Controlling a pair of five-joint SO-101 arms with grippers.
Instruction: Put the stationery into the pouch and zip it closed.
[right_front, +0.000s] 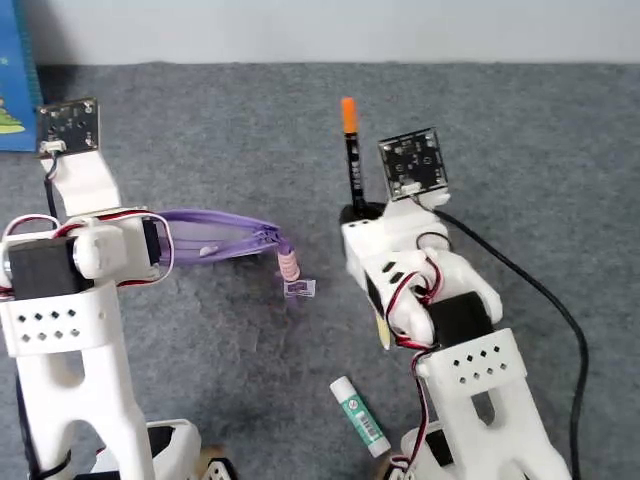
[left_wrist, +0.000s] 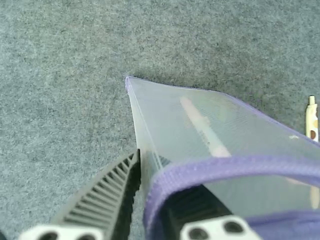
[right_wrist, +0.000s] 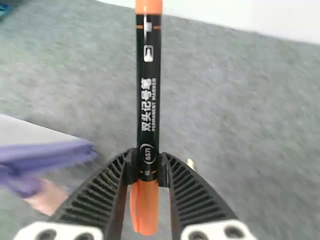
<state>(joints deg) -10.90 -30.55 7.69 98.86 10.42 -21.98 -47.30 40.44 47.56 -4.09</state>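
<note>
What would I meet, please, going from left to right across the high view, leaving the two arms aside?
blue card at the edge → purple pouch → pink zipper pull → orange-capped marker → black cable. The glue stick is left out, as it overlaps the marker's span.

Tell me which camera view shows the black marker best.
The right wrist view: the marker is close, its black barrel visible, clamped between the jaws. The high view shows the marker smaller, protruding beyond the right arm.
</note>
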